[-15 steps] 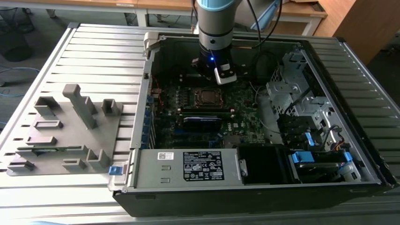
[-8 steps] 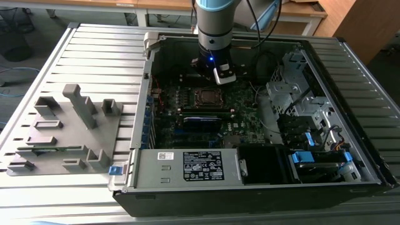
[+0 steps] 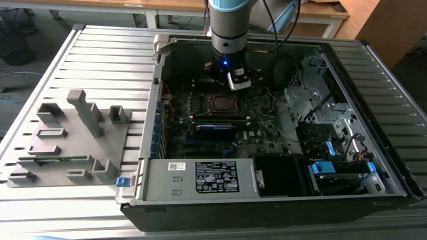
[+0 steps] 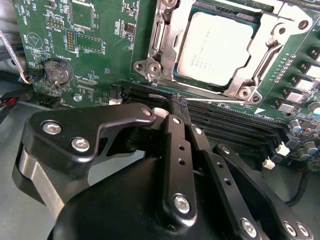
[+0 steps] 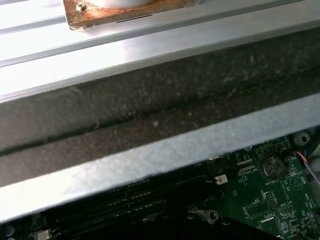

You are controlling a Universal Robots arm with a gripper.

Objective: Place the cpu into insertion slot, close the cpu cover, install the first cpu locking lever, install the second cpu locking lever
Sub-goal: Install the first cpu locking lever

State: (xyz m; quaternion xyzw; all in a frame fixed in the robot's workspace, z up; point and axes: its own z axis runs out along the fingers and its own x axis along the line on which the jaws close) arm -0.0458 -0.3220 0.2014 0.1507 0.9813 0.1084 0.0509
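Second wrist view: cpu (image 4: 216, 47) sits in the slot (image 4: 150, 67) under the cover (image 4: 172, 31). The gripper (image 4: 176, 102), pressed together and empty, hovers by the lever (image 4: 225, 103). A slip there could scrape the board (image 4: 100, 65).

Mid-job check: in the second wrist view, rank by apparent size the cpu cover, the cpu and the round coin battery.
1. cpu cover, framing the chip
2. cpu
3. coin battery, clearly smallest
All sit on one motherboard, so nearness hardly skews this.

The exterior view looks down from high up on the whole open computer case (image 3: 267, 220). The second wrist view looks past the gripper (image 4: 176, 102), close above the motherboard (image 4: 100, 65). Both wrist views share the round battery (image 4: 56, 71) (image 5: 272, 166).
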